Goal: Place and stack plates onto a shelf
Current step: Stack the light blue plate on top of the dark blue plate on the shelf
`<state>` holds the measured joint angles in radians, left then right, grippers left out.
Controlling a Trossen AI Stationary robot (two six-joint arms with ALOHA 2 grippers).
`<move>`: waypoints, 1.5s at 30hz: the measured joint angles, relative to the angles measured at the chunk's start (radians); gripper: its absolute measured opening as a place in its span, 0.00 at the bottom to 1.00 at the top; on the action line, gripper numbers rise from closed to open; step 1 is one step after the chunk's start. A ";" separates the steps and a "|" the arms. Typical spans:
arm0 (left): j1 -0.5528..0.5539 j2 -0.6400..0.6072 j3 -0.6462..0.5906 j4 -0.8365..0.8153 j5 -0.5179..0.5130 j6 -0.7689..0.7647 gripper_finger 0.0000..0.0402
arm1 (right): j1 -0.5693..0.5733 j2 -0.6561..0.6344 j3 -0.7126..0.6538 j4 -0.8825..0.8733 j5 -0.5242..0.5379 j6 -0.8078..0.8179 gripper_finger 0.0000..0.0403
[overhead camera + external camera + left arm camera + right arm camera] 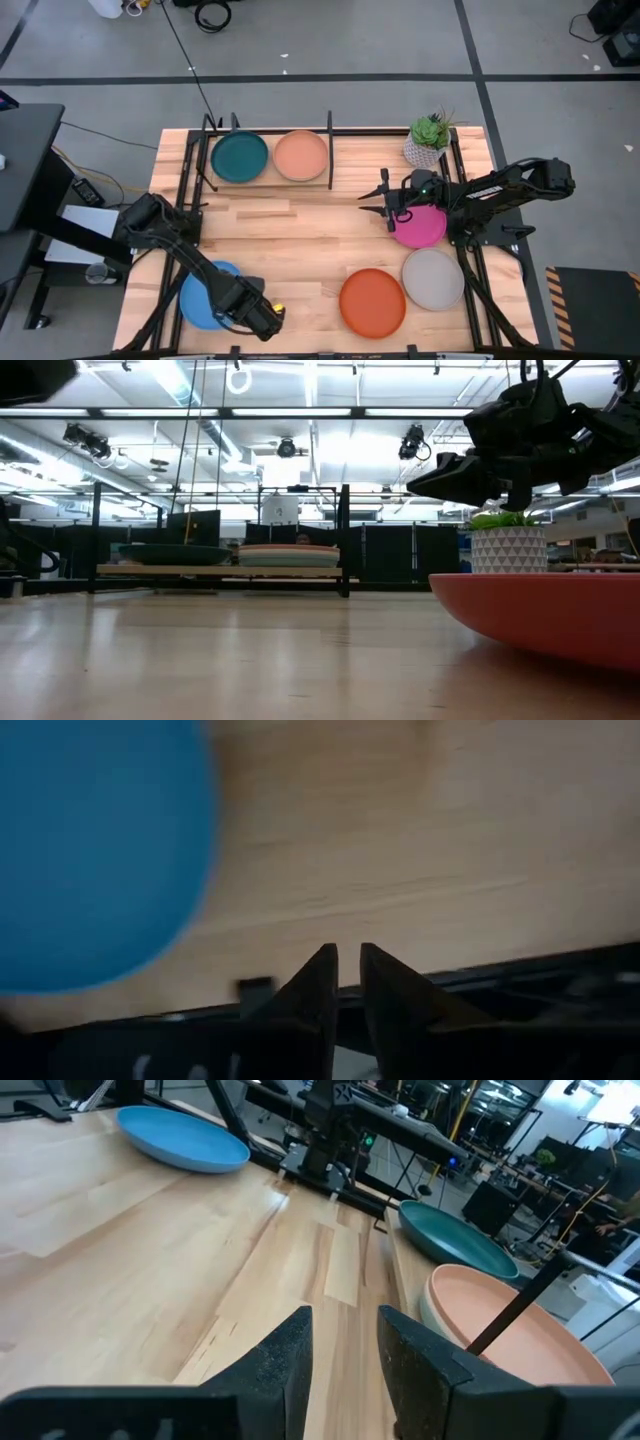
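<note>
Pale wood table [300, 235]: shelf [270, 150] holds 3 matte plates, teal plate [240, 157] and peach plate [300, 155] on a pale one; left pincer [268, 318] nearly closed, right pincer [372, 198] parted, both empty.

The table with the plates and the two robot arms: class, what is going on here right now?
Three plates already sit in the black shelf: the dark teal plate and the peach plate on top of a pale one. The left gripper is low beside the bright blue plate, holding nothing. The right gripper hovers empty by the magenta plate. The orange plate and grey plate wait.
</note>
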<state>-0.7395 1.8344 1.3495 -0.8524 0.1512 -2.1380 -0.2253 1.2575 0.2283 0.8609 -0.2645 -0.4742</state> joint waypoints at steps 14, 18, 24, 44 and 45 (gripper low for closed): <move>-0.031 0.024 0.000 -0.145 0.089 0.004 0.37 | 0.016 0.000 0.000 -0.002 0.000 0.000 0.30; -0.023 0.065 0.000 -0.143 0.105 0.055 0.47 | 0.016 0.000 0.000 -0.001 0.000 -0.003 0.30; -0.009 0.099 0.000 -0.152 0.114 0.128 0.47 | 0.016 0.000 0.000 0.005 0.000 -0.004 0.30; 0.014 0.169 0.000 -0.158 0.155 0.344 0.04 | 0.016 0.000 0.000 0.005 0.000 -0.004 0.30; 0.021 0.169 0.000 -0.157 0.164 0.354 0.03 | 0.016 0.000 0.000 0.005 0.000 -0.004 0.30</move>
<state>-0.7187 2.0029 1.3491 -1.0094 0.3147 -1.7842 -0.2092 1.2575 0.2283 0.8658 -0.2644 -0.4786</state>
